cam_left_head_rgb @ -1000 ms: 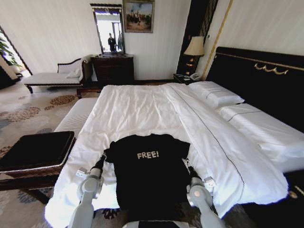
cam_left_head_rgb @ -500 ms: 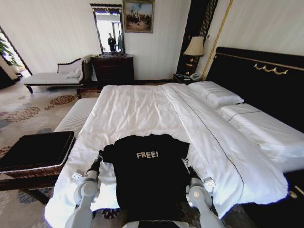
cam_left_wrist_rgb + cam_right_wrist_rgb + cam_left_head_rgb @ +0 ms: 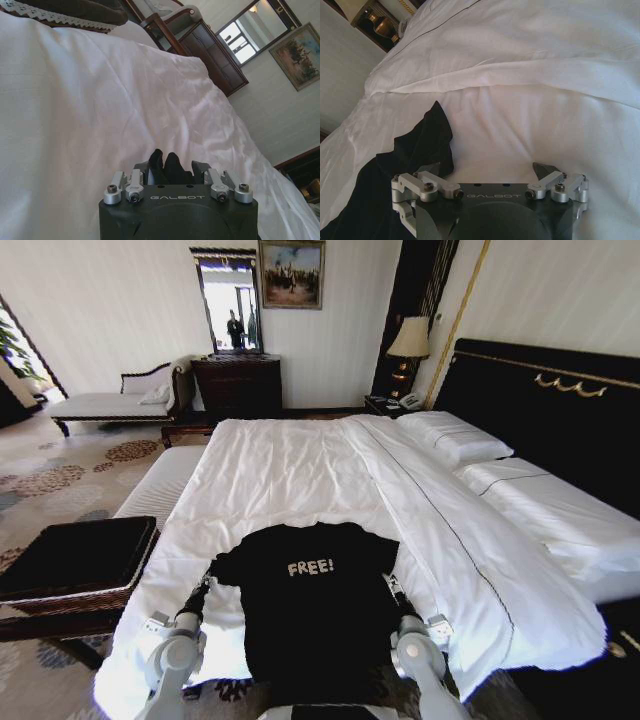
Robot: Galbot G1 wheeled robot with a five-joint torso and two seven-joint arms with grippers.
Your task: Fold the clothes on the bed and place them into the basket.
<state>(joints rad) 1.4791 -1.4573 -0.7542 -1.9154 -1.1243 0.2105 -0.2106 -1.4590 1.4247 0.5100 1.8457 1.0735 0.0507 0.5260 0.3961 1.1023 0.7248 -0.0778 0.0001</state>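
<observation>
While one black T-shirt (image 3: pixel 312 610) lay flat at the foot of the bed (image 3: pixel 300 475), the left gripper (image 3: pixel 173 169) was opening at its left sleeve and the right gripper (image 3: pixel 487 172) sat spread beside its right sleeve, one finger (image 3: pixel 431 172) touching the cloth. One basket (image 3: pixel 75 558) stood left of the bed's foot; two pillows (image 3: pixel 455 437) lay far off by the headboard (image 3: pixel 545 410).

Bed (image 3: pixel 300 470): wide bare white sheet btwn T-shirt (image 3: pixel 310 610) and pillows (image 3: pixel 455 435) at headboard end, nothing on it, free to pass. T-shirt takes the middle of the foot edge; bare sheet either side of it twd both foot corners. Left gripper (image 3: pixel 167 170) opening on black cloth at shirt's left sleeve; right gripper (image 3: pixel 487 172) spread wide just beside right sleeve. Basket (image 3: pixel 75 555) w/ raised rim stands off bed's left side, near foot corner.
</observation>
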